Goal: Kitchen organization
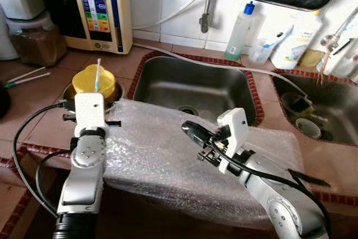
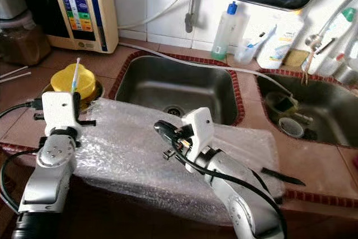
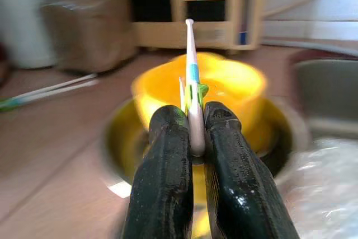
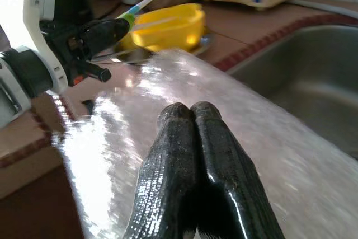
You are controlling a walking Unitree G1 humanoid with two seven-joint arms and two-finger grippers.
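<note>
— Item one, left claw?

— My left claw (image 3: 196, 138) is closed on a toothbrush (image 3: 192, 76), white handle with green and blue bands, pinched between both fingers (image 3: 162, 155) and slanting forward and up. It sits just beside the near rim of the yellow bowl (image 1: 96, 80).

— The bowl itself?

— Yellow plastic, resting inside a metal dish (image 1: 116, 92) on the tiled worktop (image 1: 33, 104). Taking the bowl as my landmark: the beige appliance (image 1: 100, 6) stands against the wall beyond it; two white sticks (image 1: 27, 76) lie on the worktop to its left.

— Item two, right claw?

— My right claw (image 4: 190, 113) has its fingers pressed together, nothing between them. It hangs over the bubble wrap (image 1: 162, 155), well to the right of the bowl.

— The wrap?

— One clear sheet draped over the front edge of the worktop, its far left corner touching the dish under the bowl.

— Anything further?

— A steel sink (image 1: 190, 85) to the bowl's right; beyond it, a clear bottle with a blue cap (image 1: 240, 32).
</note>
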